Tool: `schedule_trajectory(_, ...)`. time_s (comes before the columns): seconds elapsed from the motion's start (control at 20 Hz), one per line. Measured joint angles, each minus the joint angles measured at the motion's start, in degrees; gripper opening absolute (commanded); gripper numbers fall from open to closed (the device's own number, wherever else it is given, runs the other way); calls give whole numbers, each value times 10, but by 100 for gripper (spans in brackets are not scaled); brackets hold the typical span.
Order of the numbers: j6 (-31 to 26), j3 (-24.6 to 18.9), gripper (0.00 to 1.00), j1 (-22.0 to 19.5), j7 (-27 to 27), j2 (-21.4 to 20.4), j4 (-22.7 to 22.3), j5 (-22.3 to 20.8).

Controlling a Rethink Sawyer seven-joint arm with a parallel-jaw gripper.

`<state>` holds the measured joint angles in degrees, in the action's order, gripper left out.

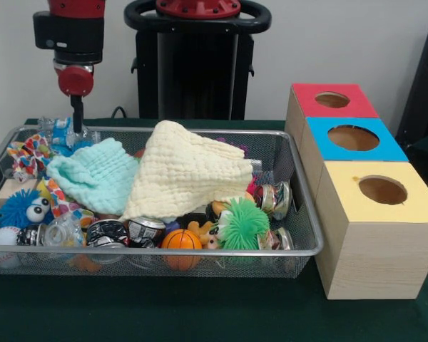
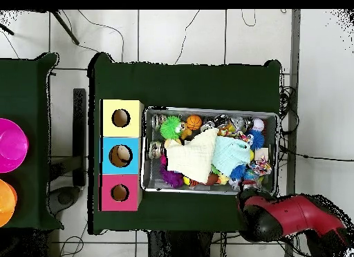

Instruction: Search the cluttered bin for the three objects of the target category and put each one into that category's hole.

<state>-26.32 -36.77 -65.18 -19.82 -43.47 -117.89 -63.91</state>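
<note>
**Gripper poised over the bin's far corner, search step under way**

Gripper [image 1: 77, 117] hangs on the red and black arm [image 2: 290, 216] above the far corner of the wire mesh bin [image 1: 303, 214], its dark tip just over a crinkly blue-and-clear item [image 1: 63, 134]. Whether it is open or closed, or has hold of anything, I cannot tell from either view.

The bin is heaped: a cream cloth [image 1: 189, 171] and a mint cloth [image 1: 96, 174] cover much of the pile, with a green spiky ball [image 1: 242, 224], a small orange basketball [image 1: 181, 240], a blue fuzzy toy with eyes [image 1: 20, 208] and tins round the edges. Beside the bin stand three wooden boxes, red [image 1: 332, 100], blue [image 1: 353, 137] and yellow [image 1: 382, 190], each with a round hole on top.

This looks like the searching stage. Which category is wanted is not shown, so the target objects cannot be picked out; some may lie under the cloths. The next move probably calls for a careful descent onto one item, or shifting a cloth aside.
</note>
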Motion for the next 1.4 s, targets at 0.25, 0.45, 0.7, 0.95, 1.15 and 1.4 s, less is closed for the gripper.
schedule_trajectory(0.25,-10,0,100,-1,3,11,1,0)
schedule_trajectory(0.45,-14,0,100,-1,3,28,7,-2)
schedule_trajectory(0.7,-18,0,100,0,3,34,12,-5)
schedule_trajectory(0.95,-17,0,100,0,3,34,12,-5)
schedule_trajectory(1.15,-17,0,100,0,3,34,12,-5)
schedule_trajectory(1.4,-17,-3,100,-7,3,34,12,-5)
